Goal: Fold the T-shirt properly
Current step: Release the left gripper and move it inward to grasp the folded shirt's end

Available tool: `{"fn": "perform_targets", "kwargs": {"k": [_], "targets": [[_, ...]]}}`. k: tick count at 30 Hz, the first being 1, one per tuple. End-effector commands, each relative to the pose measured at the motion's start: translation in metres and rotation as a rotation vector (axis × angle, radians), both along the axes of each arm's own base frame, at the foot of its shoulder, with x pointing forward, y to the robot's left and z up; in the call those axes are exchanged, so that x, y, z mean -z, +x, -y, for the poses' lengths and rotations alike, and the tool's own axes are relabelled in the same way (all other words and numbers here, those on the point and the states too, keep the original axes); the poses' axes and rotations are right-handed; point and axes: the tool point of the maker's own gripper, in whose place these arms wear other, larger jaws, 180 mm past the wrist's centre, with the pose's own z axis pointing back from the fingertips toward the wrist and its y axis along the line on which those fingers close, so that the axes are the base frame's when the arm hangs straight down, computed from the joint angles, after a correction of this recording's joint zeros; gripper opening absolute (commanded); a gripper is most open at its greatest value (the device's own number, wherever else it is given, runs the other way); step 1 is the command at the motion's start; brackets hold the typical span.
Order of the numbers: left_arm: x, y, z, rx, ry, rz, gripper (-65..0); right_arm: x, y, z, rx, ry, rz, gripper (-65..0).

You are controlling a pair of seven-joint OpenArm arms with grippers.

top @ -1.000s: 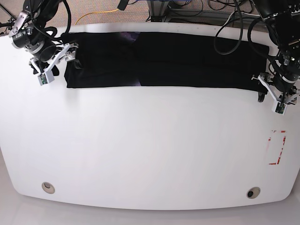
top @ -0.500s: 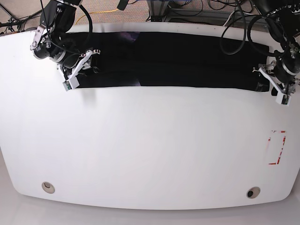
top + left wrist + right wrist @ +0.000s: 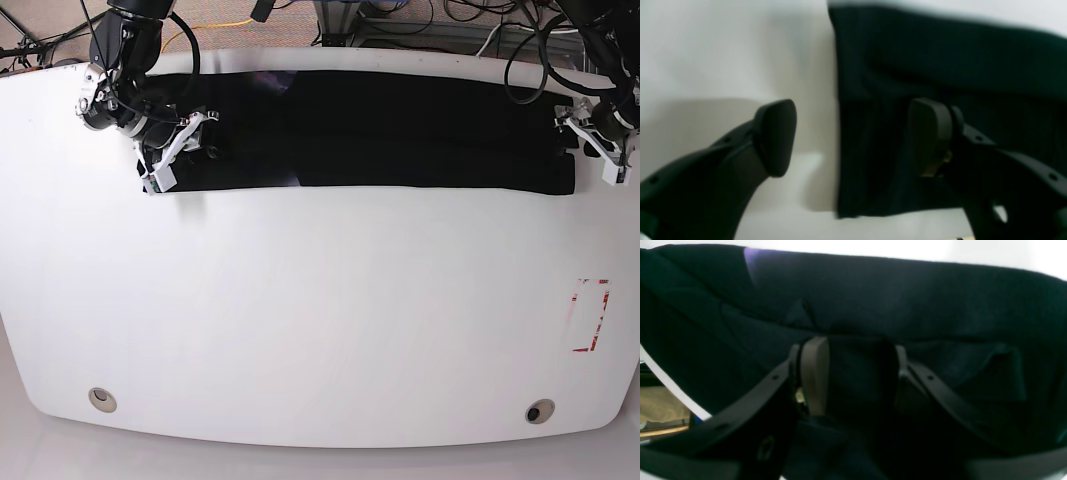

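The black T-shirt (image 3: 400, 130) lies folded into a long strip along the far edge of the white table (image 3: 320, 300). My right gripper (image 3: 178, 150) sits on the strip's left end in the base view. In the right wrist view its fingers (image 3: 815, 373) are closed on a raised bunch of the T-shirt (image 3: 873, 290). My left gripper (image 3: 590, 145) is at the strip's right end. In the left wrist view it (image 3: 853, 136) stands open astride the T-shirt (image 3: 940, 60) edge, one finger (image 3: 776, 136) over bare table and the other over the cloth.
A red-marked rectangle (image 3: 590, 315) is on the table's right side. Two round fittings (image 3: 101, 399) (image 3: 541, 411) sit near the front edge. Cables (image 3: 400, 20) and equipment lie beyond the far edge.
My right gripper moved from beside the shirt's left end onto the cloth and closed on it. My left gripper moved from the near right corner up to the right end and opened wider.
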Motion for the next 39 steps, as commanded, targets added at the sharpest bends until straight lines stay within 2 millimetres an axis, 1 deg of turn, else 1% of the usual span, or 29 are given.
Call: {"fn": "perform_targets", "kwargs": {"k": [1, 6, 8, 10, 14, 17, 22, 23, 24, 26, 27, 28, 29, 30, 31, 33, 34, 36, 37, 39], "targets": [[-0.012, 0.007, -0.005, 0.002, 0.008, 0.045, -16.2, 0.002, -0.004, 0.005, -0.011, -0.030, -0.019, -39.5], [-0.011, 0.006, -0.005, 0.003, 0.007, 0.042, -16.1, -0.001, -0.002, 0.004, -0.014, -0.030, -0.008, -39.5], [-0.009, 0.006, -0.004, 0.000, 0.000, 0.040, -16.0, 0.001, -0.007, 0.004, -0.015, -0.031, -0.019, -39.5], [-0.001, 0.004, -0.004, -0.012, -0.022, 0.023, -16.0, 0.001, -0.008, 0.003, -0.014, -0.031, -0.016, -39.5], [0.008, 0.013, -0.002, -0.033, -0.073, 0.019, -16.0, 0.001, -0.007, 0.003, -0.013, -0.031, -0.015, -39.5], [0.017, 0.011, -0.002, -0.050, -0.101, -0.001, -16.0, 0.002, -0.009, 0.004, -0.012, -0.031, -0.019, -39.5], [0.016, 0.013, 0.000, -0.046, -0.105, 0.004, -16.5, 0.002, -0.010, 0.004, -0.012, -0.033, -0.021, -39.5], [0.018, 0.013, 0.004, -0.032, -0.106, -0.002, -16.7, 0.002, -0.010, 0.004, -0.012, -0.031, -0.021, -39.5], [0.020, 0.013, 0.008, -0.017, -0.109, -0.009, -19.0, 0.003, -0.011, 0.003, -0.012, -0.030, -0.022, -39.5], [0.022, 0.013, 0.012, -0.004, -0.108, -0.020, -27.2, 0.003, -0.011, 0.003, -0.011, -0.028, -0.022, -39.5], [0.023, 0.012, 0.012, -0.001, -0.106, -0.023, -34.6, 0.003, -0.011, 0.003, -0.011, -0.028, -0.022, -39.5], [0.023, 0.012, 0.012, -0.002, -0.107, -0.024, -45.4, 0.003, -0.011, 0.003, -0.011, -0.028, -0.022, -39.5], [0.023, 0.012, 0.012, -0.002, -0.107, -0.024, -54.2, 0.003, -0.011, 0.003, -0.011, -0.028, -0.022, -39.5], [0.023, 0.012, 0.012, -0.002, -0.107, -0.024, -61.1, 0.002, -0.010, 0.003, -0.011, -0.028, -0.021, -39.5], [0.023, 0.012, 0.013, -0.001, -0.107, -0.023, -65.0, 0.002, -0.009, 0.003, -0.011, -0.028, -0.019, -39.5], [0.021, 0.014, 0.012, -0.003, -0.109, -0.015, -65.0, 0.002, -0.009, 0.003, -0.011, -0.028, -0.019, -39.6], [0.015, 0.016, 0.011, 0.002, -0.095, 0.001, -65.0, 0.002, -0.009, 0.002, -0.011, -0.027, -0.019, -39.6], [-0.001, 0.020, 0.012, 0.030, -0.048, 0.039, -65.0, 0.002, -0.009, 0.002, -0.010, -0.026, -0.018, -39.6], [-0.006, 0.019, 0.017, 0.047, -0.034, 0.050, -65.0, 0.002, -0.009, 0.002, -0.010, -0.026, -0.018, -39.6], [-0.029, 0.023, 0.030, 0.093, 0.022, 0.111, -65.0, 0.002, -0.009, 0.002, -0.010, -0.028, -0.019, -39.6]]}}
